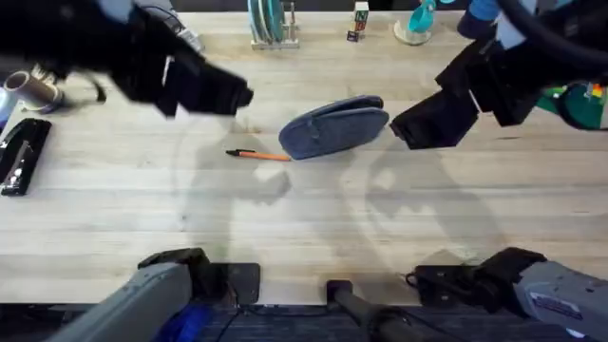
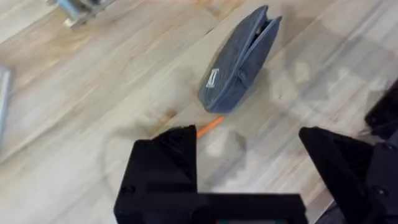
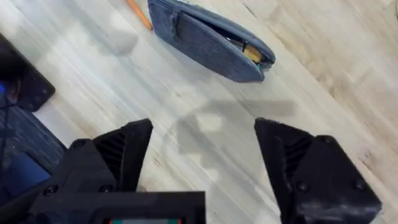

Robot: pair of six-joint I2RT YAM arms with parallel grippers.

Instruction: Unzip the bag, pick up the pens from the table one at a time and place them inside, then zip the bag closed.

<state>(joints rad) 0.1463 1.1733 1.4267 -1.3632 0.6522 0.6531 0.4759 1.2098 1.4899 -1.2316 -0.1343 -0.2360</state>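
One pen [image 1: 258,154] lies end-on, touching the bag [image 1: 334,127].

The oblong blue-grey fabric pouch [image 1: 334,127] lies mid-bench [image 1: 304,218]; a thin orange pen [image 1: 258,154] lies on the bench just beside its nine o'clock end.

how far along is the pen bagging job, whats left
Done: the bag is unzipped, and something orange shows inside its opening in the right wrist view. In hand: nothing; left gripper and right gripper are both open above the table. Left: one pen beside the bag, then zipping shut.
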